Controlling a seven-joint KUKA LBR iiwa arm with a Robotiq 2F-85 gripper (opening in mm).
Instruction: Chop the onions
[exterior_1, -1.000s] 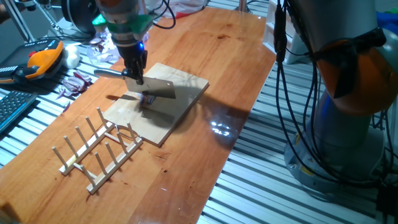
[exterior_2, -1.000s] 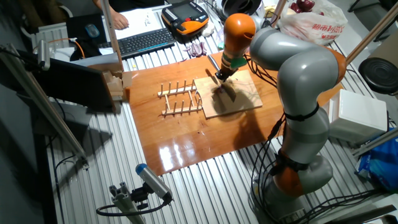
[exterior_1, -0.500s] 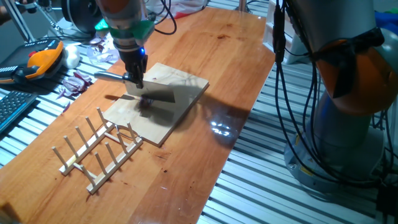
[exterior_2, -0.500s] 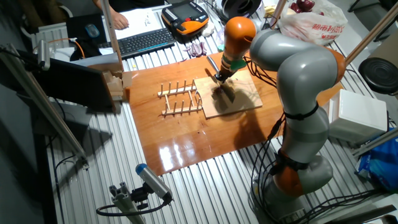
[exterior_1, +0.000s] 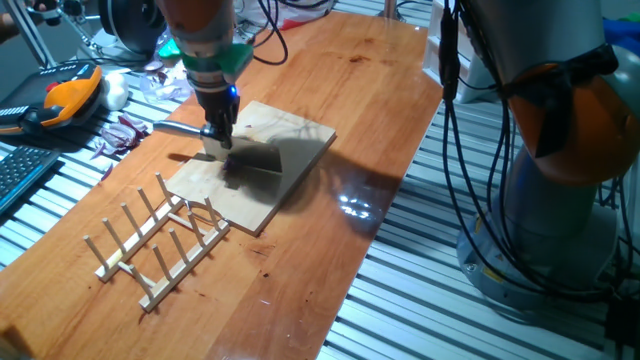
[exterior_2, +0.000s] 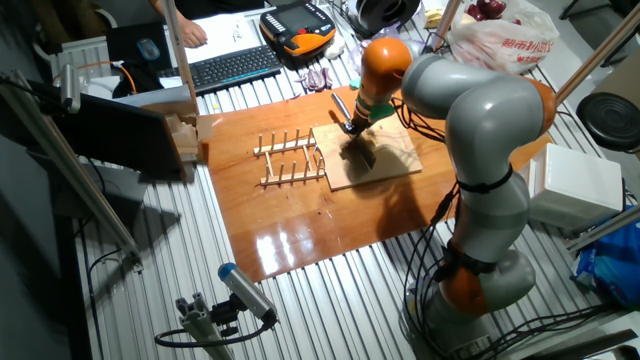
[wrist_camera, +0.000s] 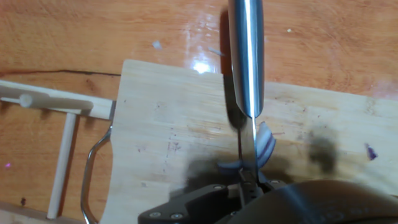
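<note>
My gripper (exterior_1: 215, 135) is shut on a knife with a round steel handle (wrist_camera: 247, 56) and a flat blade (exterior_1: 252, 157). The blade stands edge-down on the pale wooden board (exterior_1: 295, 145). In the hand view a small purple-white onion wedge (wrist_camera: 266, 144) lies on the board (wrist_camera: 168, 143), right against the thin blade (wrist_camera: 240, 149), just ahead of my gripper (wrist_camera: 249, 185). In one fixed view a small bit of the onion shows at the foot of the blade. The gripper (exterior_2: 351, 127) shows over the board (exterior_2: 390, 160) in the other fixed view.
A wooden peg rack (exterior_1: 160, 240) stands at the board's near-left end, with a wire loop (wrist_camera: 93, 162) touching the board edge. Purple peel scraps (exterior_1: 118, 135), a crinkled bag (exterior_1: 160, 82) and an orange pendant (exterior_1: 65, 97) lie to the left. The robot's base (exterior_1: 560, 150) stands at right.
The knife has come down: the blade, raised and bright a second ago with the purple onion showing under it, now sits low and dark over the onion. The hand shifted slightly.
</note>
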